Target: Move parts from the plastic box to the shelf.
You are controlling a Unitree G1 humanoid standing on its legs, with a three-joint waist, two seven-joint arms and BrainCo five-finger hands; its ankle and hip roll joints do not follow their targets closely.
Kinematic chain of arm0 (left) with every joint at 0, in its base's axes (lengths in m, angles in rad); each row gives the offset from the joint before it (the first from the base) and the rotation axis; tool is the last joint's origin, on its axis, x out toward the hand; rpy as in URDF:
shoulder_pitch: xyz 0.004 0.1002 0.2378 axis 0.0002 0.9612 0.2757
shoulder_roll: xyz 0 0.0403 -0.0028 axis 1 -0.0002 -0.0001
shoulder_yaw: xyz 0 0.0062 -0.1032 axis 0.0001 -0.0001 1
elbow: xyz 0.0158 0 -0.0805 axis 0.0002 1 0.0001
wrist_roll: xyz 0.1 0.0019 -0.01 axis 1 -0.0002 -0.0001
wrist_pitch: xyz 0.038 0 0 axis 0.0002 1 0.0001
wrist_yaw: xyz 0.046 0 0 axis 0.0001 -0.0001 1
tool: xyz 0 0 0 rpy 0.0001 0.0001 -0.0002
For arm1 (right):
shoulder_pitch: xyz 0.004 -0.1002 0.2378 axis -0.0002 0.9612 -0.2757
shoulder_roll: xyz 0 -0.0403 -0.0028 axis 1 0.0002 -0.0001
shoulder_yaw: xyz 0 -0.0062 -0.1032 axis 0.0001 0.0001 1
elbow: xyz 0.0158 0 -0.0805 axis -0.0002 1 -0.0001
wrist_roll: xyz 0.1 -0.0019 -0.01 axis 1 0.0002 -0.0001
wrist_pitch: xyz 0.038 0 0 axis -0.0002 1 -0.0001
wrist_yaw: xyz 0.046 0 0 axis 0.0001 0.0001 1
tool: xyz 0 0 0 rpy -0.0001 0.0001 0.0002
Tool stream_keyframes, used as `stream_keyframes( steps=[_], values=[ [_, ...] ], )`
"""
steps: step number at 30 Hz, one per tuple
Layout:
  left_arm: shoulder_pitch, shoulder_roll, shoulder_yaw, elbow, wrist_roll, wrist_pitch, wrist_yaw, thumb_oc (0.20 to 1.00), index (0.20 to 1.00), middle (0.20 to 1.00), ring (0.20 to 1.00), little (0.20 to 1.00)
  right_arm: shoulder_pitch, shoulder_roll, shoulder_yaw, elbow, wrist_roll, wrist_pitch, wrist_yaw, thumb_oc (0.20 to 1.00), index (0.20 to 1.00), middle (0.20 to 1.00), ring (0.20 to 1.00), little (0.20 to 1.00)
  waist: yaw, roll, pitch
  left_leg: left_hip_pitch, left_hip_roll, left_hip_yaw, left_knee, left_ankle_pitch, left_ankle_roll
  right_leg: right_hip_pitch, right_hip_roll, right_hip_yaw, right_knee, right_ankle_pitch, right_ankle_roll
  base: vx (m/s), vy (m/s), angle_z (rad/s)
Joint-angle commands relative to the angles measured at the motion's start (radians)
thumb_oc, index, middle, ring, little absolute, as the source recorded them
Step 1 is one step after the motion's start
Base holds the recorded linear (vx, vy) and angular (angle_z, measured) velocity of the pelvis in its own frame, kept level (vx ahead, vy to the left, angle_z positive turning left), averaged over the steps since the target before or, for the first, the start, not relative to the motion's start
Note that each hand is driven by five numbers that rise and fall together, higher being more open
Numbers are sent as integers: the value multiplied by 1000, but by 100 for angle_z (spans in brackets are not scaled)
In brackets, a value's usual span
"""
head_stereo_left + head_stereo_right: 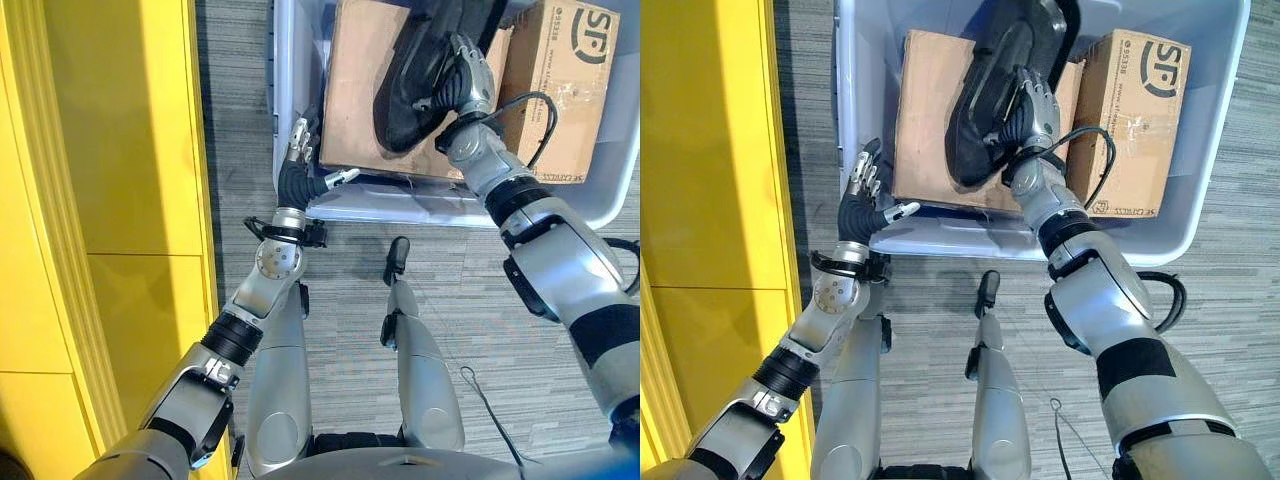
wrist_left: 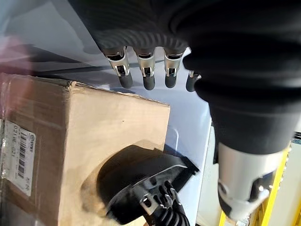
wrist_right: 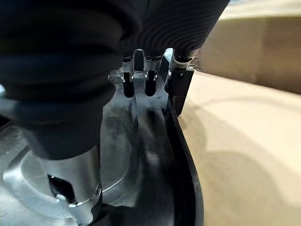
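Right hand point(image 1: 1028, 108) touching black moulded part point(image 1: 992, 90), resting on cardboard box point(image 1: 925, 120) inside plastic box point(image 1: 1215, 190). Left hand point(image 1: 862, 200) hovering at bin's near corner, fingers relaxed, empty.

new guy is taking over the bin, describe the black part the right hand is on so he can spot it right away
Look in the pale plastic box on the grey carpet, next to the yellow shelf. Two cardboard boxes sit inside; the black part lies on top of the larger cardboard box, with the right hand on it. It is the one dark, curved, moulded piece among flat brown cartons.
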Motion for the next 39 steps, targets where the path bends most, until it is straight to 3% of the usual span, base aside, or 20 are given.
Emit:
stream_keyframes(
  steps=[1, 3, 5, 9, 11, 23, 30, 39],
  values=[
    [27, 29, 41, -9, -26, -1, 52, 1000, 1000, 1000, 1000, 1000, 79, 20, -19, 32, 178, -24, 24, 1000, 1000, 1000, 1000, 1000, 12, -1, 5, 15, -30, 20, 65, -119, 12, -8, -42, 29, 124, -34, 20, 0, 0, 0],
    [18, 21, 34, 3, -22, 7, 63, 1000, 1000, 1000, 1000, 1000, 108, 88, -53, 4, 285, -57, 30, 1000, 1000, 1000, 1000, 1000, 13, -3, 5, 21, -29, 20, 63, -115, 11, 0, -41, 26, 123, -33, 19, 0, 0, 0],
    [18, 20, 32, 5, -20, 7, 67, 1000, 1000, 1000, 1000, 1000, 118, 103, -64, -5, 309, -67, 21, 1000, 1000, 1000, 1000, 1000, 12, -5, 5, 24, -29, 20, 62, -115, 11, 4, -41, 26, 122, -33, 19, 0, 0, 0],
    [23, 16, 35, 17, -16, 24, 95, 1000, 1000, 1000, 1000, 1000, 171, 181, -151, -77, 540, -150, -14, 1000, 1000, 1000, 1000, 1000, 10, -13, 5, 36, -25, 20, 66, -118, 10, 19, -39, 25, 123, -34, 17, 0, 0, 0],
    [35, 11, 63, 16, -29, 30, 128, 1000, 1000, 1000, 1000, 1000, 228, 241, -201, -214, 734, -253, -27, 1000, 1000, 1000, 1000, 1000, 6, -24, 5, 47, -21, 23, 66, -118, 7, 31, -38, 24, 121, -32, 18, 0, 0, 0],
    [76, 14, 111, -1, -20, 58, 213, 1000, 1000, 1000, 1000, 1000, 468, 368, -102, -763, 930, -422, -58, 1000, 1000, 1000, 1000, 1000, 0, -64, 5, 82, -13, 23, 71, -121, 7, 81, -41, 19, 113, -31, 17, 2, -1, 1],
    [107, 23, 126, -32, 1, 91, 228, 1000, 1000, 1000, 1000, 1000, 532, 328, -31, -1038, 973, -470, -28, 1000, 1000, 1000, 1000, 1000, -6, -73, 5, 103, -13, 33, 67, -121, 11, 93, -45, 25, 112, -35, 13, 0, 0, -1],
    [128, 33, 123, -50, -3, 101, 211, 1000, 1000, 1000, 1000, 1000, 570, 216, -58, -1260, 935, -495, -5, 1000, 1000, 1000, 1000, 1000, -23, -73, 5, 128, -10, 45, 63, -122, 13, 101, -43, 34, 115, -35, 13, 0, 0, 0]
  ],
)
